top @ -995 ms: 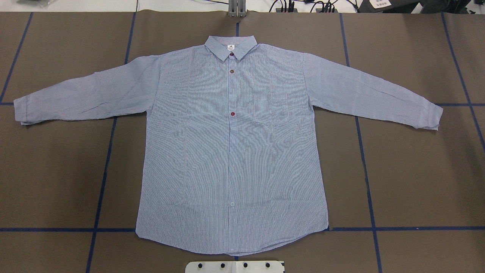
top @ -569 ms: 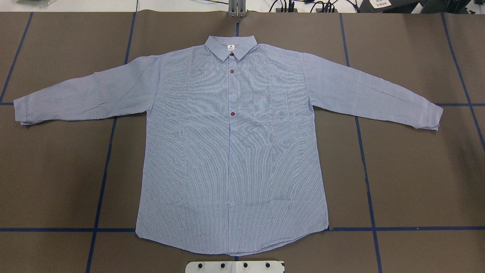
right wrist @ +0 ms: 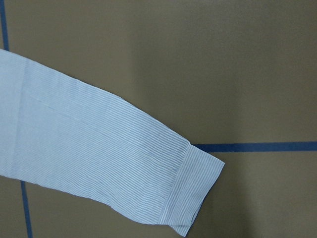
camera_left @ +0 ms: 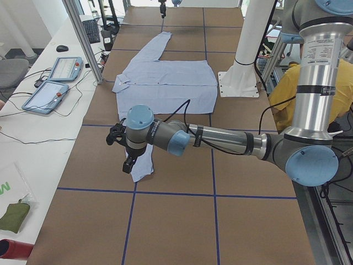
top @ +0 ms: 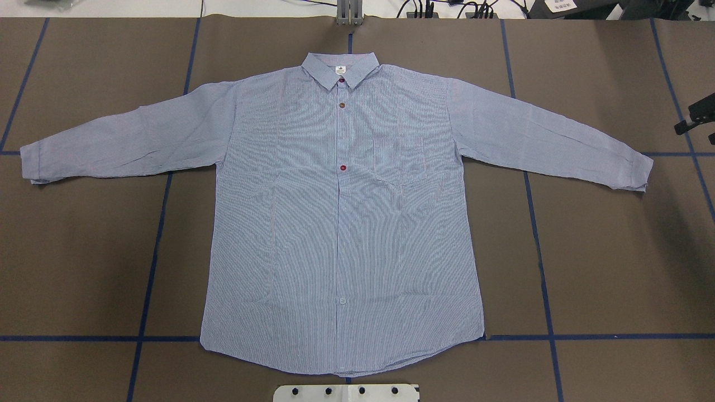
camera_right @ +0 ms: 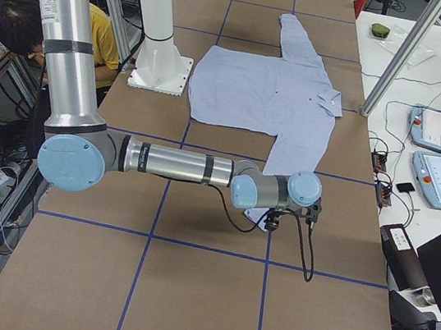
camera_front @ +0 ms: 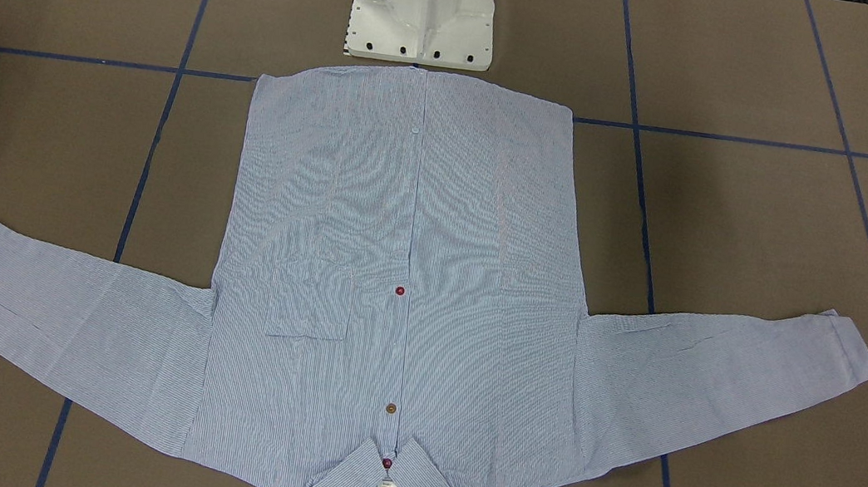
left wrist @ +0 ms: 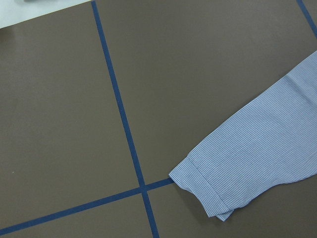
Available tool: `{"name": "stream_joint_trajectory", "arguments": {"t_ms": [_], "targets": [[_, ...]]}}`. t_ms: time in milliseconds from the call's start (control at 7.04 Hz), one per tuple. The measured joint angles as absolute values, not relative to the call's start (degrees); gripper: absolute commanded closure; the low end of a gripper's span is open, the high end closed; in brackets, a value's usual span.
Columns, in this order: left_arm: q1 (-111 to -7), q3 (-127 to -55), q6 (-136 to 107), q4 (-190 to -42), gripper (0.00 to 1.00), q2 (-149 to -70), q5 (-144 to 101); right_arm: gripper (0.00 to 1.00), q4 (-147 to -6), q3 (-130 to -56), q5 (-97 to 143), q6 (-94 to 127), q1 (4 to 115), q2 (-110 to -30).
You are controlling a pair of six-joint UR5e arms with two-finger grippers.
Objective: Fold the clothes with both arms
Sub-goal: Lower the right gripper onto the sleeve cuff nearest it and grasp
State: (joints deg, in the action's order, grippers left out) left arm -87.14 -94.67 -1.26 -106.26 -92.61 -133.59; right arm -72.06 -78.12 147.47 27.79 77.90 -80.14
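The light blue-and-white striped shirt [top: 341, 223] lies flat and face up on the brown table, buttoned, collar at the far side, both sleeves spread out. My left gripper [camera_left: 129, 163] hangs just above the left sleeve cuff [left wrist: 208, 191]; I cannot tell whether it is open or shut. My right gripper [camera_right: 274, 220] hangs out past the right sleeve cuff [right wrist: 195, 191]. Only a black part of it shows at the right edge of the overhead view [top: 695, 118], but it is open. Neither wrist view shows its own fingers.
The white pedestal base [camera_front: 423, 7] stands at the shirt's hem. Blue tape lines [top: 151, 262] cross the table. Side benches with teach pendants [camera_left: 55, 83] and aluminium posts [camera_right: 399, 55] line the table's far side. A person in yellow [camera_left: 325, 94] sits behind the robot.
A black part of my right gripper has come into the overhead view at the right edge, with a shadow beside the right cuff. The shirt has not moved.
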Motion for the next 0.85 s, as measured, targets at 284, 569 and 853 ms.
{"name": "stream_joint_trajectory", "arguments": {"t_ms": [284, 569, 853], "targets": [[-87.05, -94.61, -1.25, -106.26, 0.0, -92.64, -133.59, 0.12, -50.2, -79.62, 136.09, 56.83, 68.98, -85.25], [-87.02, -94.6, -1.31, -106.26, 0.0, -92.61, -133.59, 0.13, -41.81, -79.92, 132.39, 68.05, 65.69, -88.59], [-87.01, -94.54, -1.32, -106.26, 0.0, -92.57, -133.59, 0.16, -40.72, -79.47, 131.46, 70.83, 64.5, -89.75]]}}
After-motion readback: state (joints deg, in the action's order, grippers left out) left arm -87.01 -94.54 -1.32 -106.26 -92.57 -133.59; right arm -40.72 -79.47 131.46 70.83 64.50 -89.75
